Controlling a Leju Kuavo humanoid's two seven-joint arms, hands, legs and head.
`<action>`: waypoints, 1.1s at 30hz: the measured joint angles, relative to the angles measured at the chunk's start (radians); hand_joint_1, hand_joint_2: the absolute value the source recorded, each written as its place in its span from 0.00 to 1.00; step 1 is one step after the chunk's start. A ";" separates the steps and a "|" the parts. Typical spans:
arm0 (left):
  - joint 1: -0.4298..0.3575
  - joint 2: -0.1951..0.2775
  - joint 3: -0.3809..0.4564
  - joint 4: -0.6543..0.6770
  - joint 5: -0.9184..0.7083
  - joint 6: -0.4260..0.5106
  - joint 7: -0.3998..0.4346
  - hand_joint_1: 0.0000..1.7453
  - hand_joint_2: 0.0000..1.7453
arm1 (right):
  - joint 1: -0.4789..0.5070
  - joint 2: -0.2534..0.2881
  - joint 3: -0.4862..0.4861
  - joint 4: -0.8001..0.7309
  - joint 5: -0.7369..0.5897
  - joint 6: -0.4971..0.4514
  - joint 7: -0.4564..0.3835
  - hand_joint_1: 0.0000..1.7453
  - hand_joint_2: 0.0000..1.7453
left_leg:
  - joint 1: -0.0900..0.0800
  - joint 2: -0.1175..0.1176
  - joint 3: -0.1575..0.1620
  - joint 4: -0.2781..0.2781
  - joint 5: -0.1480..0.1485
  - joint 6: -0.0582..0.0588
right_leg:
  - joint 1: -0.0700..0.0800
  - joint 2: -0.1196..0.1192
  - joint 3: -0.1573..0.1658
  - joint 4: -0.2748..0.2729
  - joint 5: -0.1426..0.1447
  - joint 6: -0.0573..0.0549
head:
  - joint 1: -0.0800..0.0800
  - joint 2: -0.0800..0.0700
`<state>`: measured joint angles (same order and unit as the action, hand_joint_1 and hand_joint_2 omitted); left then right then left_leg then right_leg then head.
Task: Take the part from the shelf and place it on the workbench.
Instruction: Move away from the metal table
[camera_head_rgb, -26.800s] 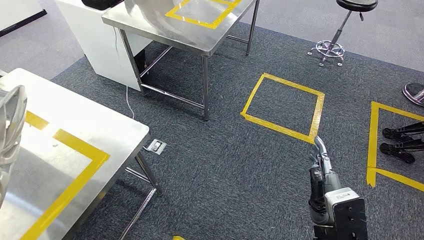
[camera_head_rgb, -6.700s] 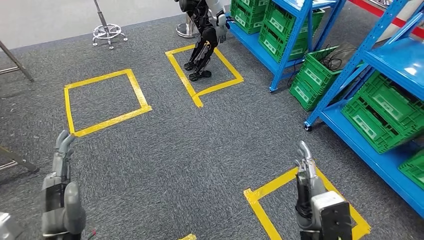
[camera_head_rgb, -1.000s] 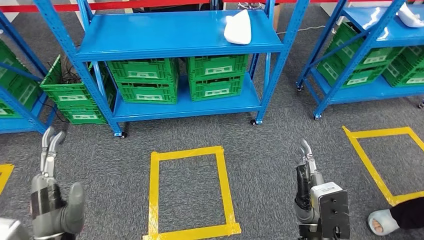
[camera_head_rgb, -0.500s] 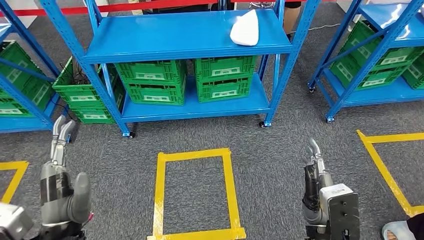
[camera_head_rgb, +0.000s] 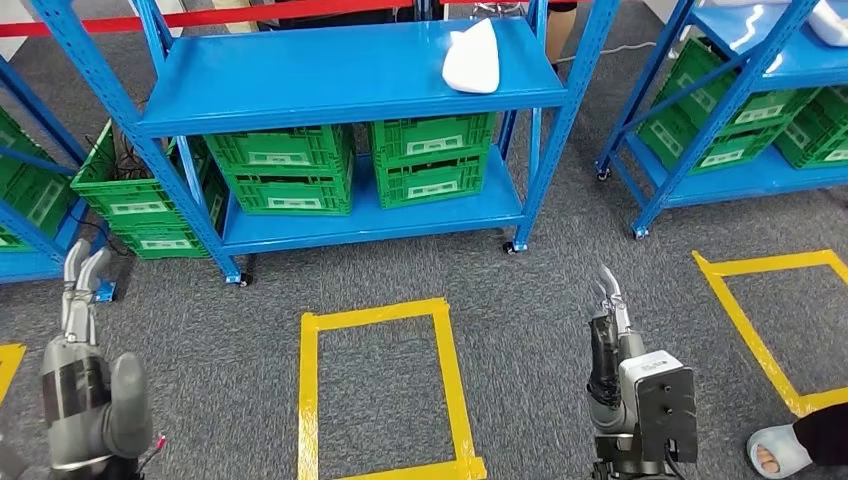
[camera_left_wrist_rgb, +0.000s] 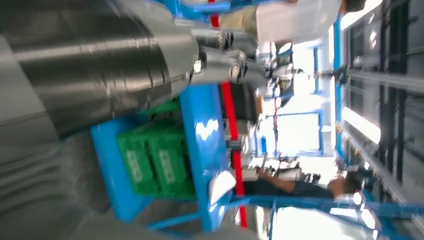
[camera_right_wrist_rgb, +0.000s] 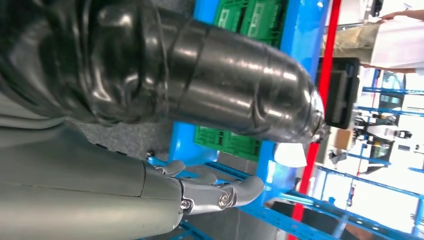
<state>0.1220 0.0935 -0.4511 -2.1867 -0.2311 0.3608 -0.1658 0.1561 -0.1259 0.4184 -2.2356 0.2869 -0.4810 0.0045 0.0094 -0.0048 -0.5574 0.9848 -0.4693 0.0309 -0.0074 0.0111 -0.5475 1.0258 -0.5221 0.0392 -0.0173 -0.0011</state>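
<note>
White part (camera_head_rgb: 472, 57) on the blue shelf's (camera_head_rgb: 300, 80) top deck, well beyond my left hand (camera_head_rgb: 85, 375) and right hand (camera_head_rgb: 612, 345); both hang empty, fingers extended.

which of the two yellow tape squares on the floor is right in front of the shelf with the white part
The yellow square between the two hands, directly below the middle shelf holding the white part. The other square lies off to the right, before the neighbouring rack.

the part (camera_head_rgb: 471, 57), a smooth white moulded piece, is lying on the top board of the blue shelf (camera_head_rgb: 300, 75), far ahead and toward that board's right end. it is tapering toward its far end and looking slightly domed, perhaps a shell-like cover.
</note>
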 joint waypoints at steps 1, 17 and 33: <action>0.000 -0.002 0.000 0.000 0.001 -0.001 -0.001 0.00 0.00 | -0.001 0.000 0.000 0.000 0.000 -0.001 0.000 0.00 0.00 | 0.003 0.001 0.005 -0.004 -0.001 0.004 | -0.001 -0.001 -0.025 0.047 -0.021 0.005 | 0.006 0.000; 0.001 -0.005 0.000 0.000 0.030 0.005 -0.027 0.00 0.00 | -0.002 0.003 -0.001 0.002 -0.002 -0.004 -0.010 0.00 0.00 | -0.002 0.003 -0.008 0.099 -0.093 -0.031 | -0.005 -0.007 0.004 -0.061 0.065 -0.039 | 0.026 0.000; 0.000 -0.009 0.002 0.000 0.029 -0.010 -0.025 0.00 0.00 | -0.011 0.004 -0.002 0.005 -0.002 0.001 -0.004 0.00 0.00 | 0.006 0.000 0.001 0.007 -0.007 0.007 | -0.007 -0.004 -0.046 0.104 -0.050 0.015 | 0.019 0.000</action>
<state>0.1216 0.0849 -0.4494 -2.1866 -0.2021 0.3504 -0.1904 0.1453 -0.1222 0.4167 -2.2308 0.2845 -0.4804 0.0010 0.0157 -0.0044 -0.5563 0.9919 -0.4765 0.0374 -0.0144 0.0072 -0.5940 1.1295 -0.5716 0.0541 0.0017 -0.0011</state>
